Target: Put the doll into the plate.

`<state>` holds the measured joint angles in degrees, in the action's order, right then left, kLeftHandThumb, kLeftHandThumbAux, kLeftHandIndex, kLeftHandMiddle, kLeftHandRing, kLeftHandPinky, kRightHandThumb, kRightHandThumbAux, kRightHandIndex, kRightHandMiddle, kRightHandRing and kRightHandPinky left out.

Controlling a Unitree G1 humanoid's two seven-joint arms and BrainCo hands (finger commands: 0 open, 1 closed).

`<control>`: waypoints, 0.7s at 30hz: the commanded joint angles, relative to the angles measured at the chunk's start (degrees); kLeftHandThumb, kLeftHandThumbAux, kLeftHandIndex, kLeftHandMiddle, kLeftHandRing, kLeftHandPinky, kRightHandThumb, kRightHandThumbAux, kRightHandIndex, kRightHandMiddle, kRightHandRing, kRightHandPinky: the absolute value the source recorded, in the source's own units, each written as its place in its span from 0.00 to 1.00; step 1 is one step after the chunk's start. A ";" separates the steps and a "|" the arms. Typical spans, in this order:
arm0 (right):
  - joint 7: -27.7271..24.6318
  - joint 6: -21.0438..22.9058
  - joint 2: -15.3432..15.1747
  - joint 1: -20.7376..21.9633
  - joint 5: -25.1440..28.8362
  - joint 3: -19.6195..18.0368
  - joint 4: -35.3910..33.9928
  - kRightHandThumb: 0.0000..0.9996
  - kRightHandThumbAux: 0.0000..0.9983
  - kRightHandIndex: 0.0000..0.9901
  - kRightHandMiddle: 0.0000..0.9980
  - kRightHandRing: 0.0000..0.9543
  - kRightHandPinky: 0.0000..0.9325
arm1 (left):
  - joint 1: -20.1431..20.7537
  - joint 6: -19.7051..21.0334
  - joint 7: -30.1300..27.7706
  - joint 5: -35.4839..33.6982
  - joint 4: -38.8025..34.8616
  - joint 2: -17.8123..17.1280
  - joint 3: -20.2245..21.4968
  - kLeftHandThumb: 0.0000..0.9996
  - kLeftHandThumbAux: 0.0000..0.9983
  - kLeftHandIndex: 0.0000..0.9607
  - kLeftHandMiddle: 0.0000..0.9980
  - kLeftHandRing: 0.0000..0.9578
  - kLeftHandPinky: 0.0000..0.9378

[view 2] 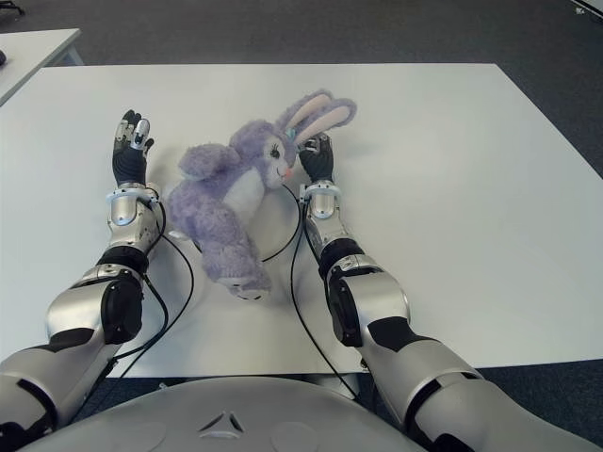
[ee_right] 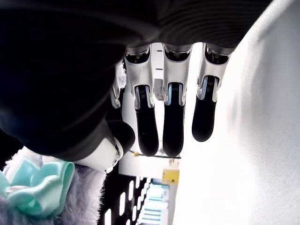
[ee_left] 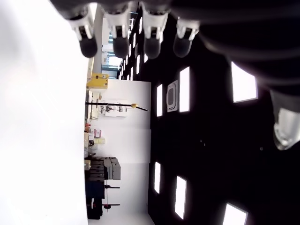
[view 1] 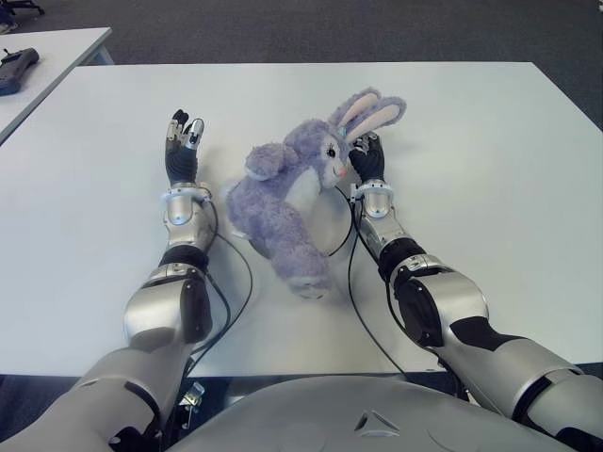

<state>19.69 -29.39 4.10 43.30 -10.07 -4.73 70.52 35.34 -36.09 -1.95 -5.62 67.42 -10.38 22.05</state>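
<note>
Right hand (view 1: pixel 366 155): fingers extended, relaxed, gripping nothing; thumb pressed against doll's head by mint bow (ee_right: pixel 35 187). Left hand (view 1: pixel 182 141): fingers apart, empty, just left of doll, not touching.

Doll (view 1: pixel 287 193), purple plush rabbit, lies between our hands on white table (view 1: pixel 490 169), ears toward far edge, foot toward us.

We judge it light, soft, squashy, not fragile; fur not slippery. We'd take it round torso, or squeeze between both hands.

White plate with dark rim partly visible under doll.
</note>
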 commanded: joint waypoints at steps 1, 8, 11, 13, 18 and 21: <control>0.02 6.06 2.22 -12.36 -0.43 0.10 7.56 0.70 0.74 0.42 0.37 0.38 0.35 | -15.41 2.37 -2.19 -2.94 7.96 9.44 1.71 0.00 0.47 0.00 0.04 0.01 0.01; 0.01 6.05 2.24 -12.43 -0.46 0.11 7.56 0.70 0.74 0.42 0.37 0.38 0.36 | -15.43 2.54 -2.10 -2.79 7.89 9.36 1.63 0.00 0.51 0.00 0.04 0.02 0.03; -0.03 6.10 2.24 -12.43 -0.42 0.07 7.57 0.70 0.74 0.42 0.37 0.38 0.36 | -15.44 2.65 -1.77 -2.53 7.90 9.30 1.43 0.00 0.52 0.01 0.04 0.02 0.03; 0.01 6.11 2.23 -12.43 -0.44 0.09 7.57 0.70 0.74 0.42 0.37 0.38 0.36 | -15.49 2.72 -1.62 -2.39 7.91 9.25 1.33 0.00 0.53 0.01 0.04 0.02 0.03; 0.11 6.05 2.18 -12.45 -0.50 0.15 7.56 0.70 0.74 0.42 0.37 0.38 0.38 | -15.63 2.93 -1.61 -2.36 7.95 9.17 1.33 0.00 0.54 0.01 0.04 0.03 0.03; -0.10 6.01 2.17 -12.46 -0.35 0.04 7.55 0.70 0.74 0.42 0.37 0.38 0.37 | -15.68 2.85 -1.90 -2.53 7.92 9.21 1.47 0.00 0.54 0.01 0.04 0.03 0.04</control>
<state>19.74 -29.39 4.10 43.30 -10.15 -4.63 70.51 35.35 -35.19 -2.49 -5.62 67.41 -10.36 22.08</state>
